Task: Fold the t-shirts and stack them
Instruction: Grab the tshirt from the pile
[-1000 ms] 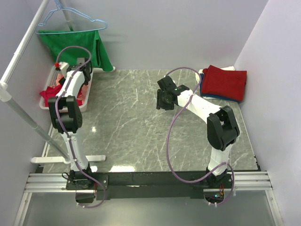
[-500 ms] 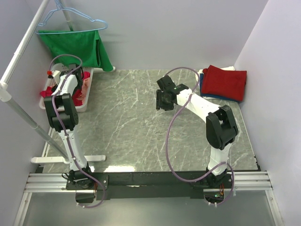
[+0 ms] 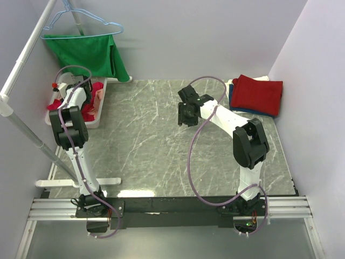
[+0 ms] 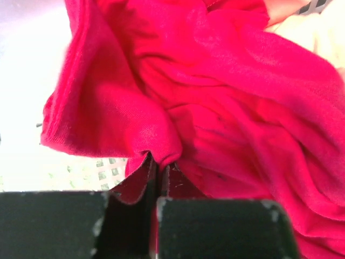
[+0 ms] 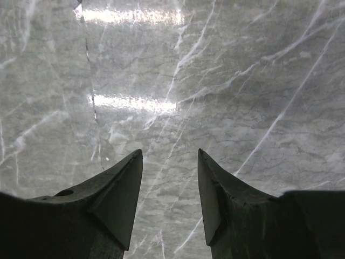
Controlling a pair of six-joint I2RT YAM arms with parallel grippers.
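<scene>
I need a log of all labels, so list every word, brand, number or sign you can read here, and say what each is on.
No text can be read in any view.
The red shirt pinched in the left hand shows no tag or print.
The folded shirts, green cloth, basket and table bear no lettering.
</scene>
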